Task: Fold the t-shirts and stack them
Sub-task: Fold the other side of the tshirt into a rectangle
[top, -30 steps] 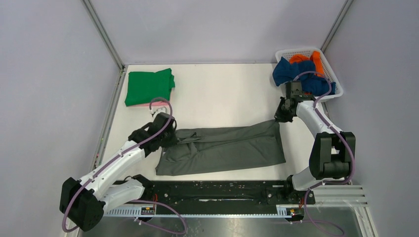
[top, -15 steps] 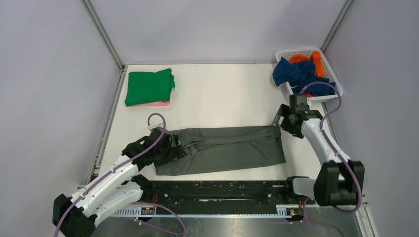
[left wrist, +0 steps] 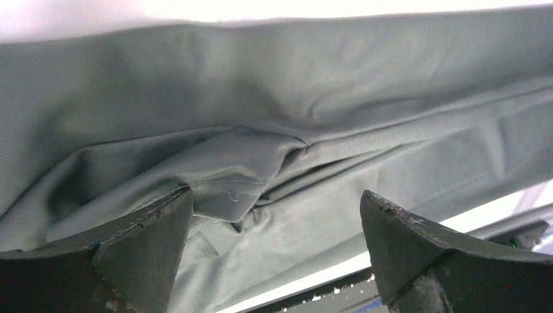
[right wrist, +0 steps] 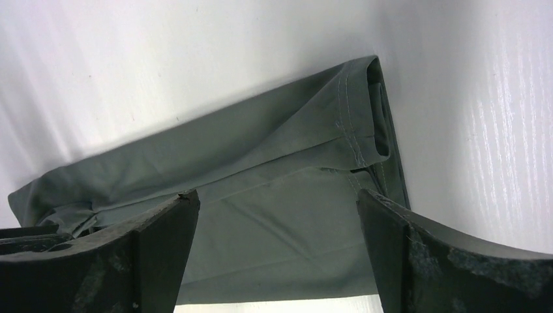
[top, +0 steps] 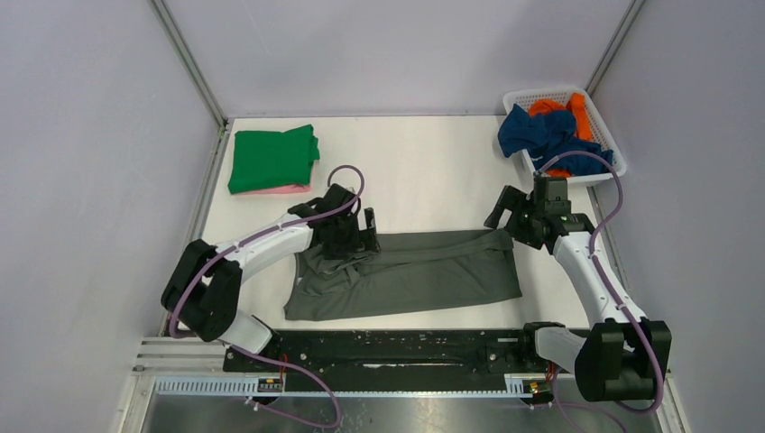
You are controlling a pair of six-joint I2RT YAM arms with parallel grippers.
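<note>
A dark grey t-shirt [top: 424, 271] lies folded lengthwise across the near middle of the table. My left gripper [top: 359, 240] hovers over its rumpled left end, open, with only cloth [left wrist: 274, 150] below and between the fingers [left wrist: 147, 244]. My right gripper [top: 507, 219] is at the shirt's far right corner, also open and holding nothing; the hemmed corner [right wrist: 355, 130] shows just beyond its fingers [right wrist: 391, 241]. A folded bright green t-shirt [top: 271, 158] rests on a pink one [top: 284, 190] at the far left. Navy [top: 537, 131] and orange [top: 566, 108] t-shirts spill from the basket.
The white lattice basket [top: 603, 122] stands in the far right corner, close behind my right arm. Metal frame posts and grey walls bound the table on the left, back and right. The black rail [top: 397, 347] runs along the near edge.
Both grippers have opened and let go of the grey t-shirt, which now lies flat. The left arm has swung down and right over the shirt's left end; the right gripper shifted slightly.
</note>
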